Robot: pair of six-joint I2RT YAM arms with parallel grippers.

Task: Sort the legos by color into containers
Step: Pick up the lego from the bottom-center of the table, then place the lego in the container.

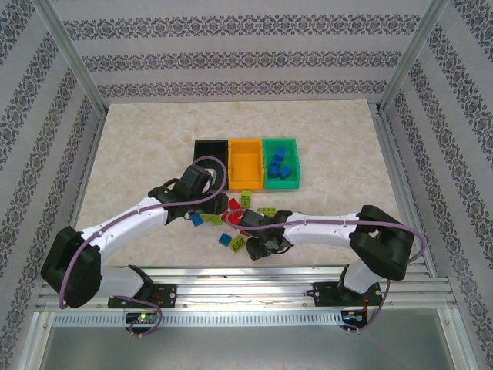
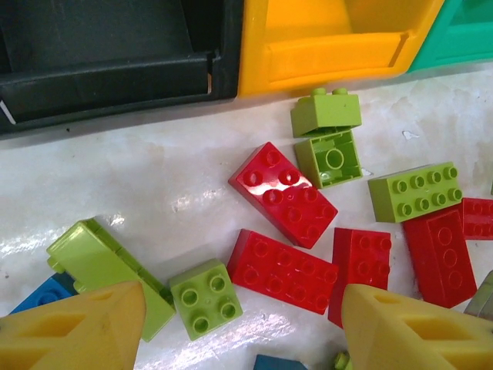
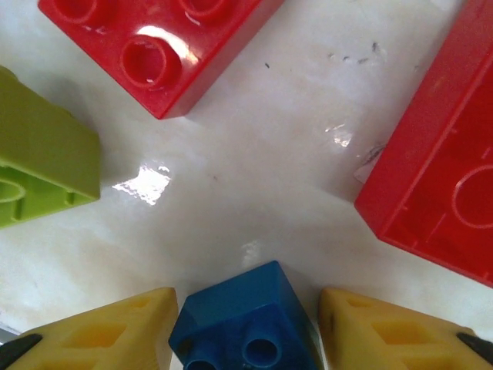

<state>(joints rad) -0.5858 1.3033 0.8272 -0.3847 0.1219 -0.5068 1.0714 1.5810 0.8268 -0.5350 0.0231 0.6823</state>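
No text, label, brand, number or sign is legible on any surface; the stud tops of the legos [image 2: 281, 193] are too blurred to read

White arms [image 1: 131, 220], black joints [image 1: 73, 266], purple cables [image 1: 425, 245], yellow wedge-shaped fingers [image 2: 73, 331].

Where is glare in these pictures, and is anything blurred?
Left wrist view: white glare on a glossy red plastic brick and the pale marbled tabletop. Right wrist view: bright patches on that tabletop and another red brick; the blue plastic brick between the jaws is sharp. Top external view: even light, no blur.
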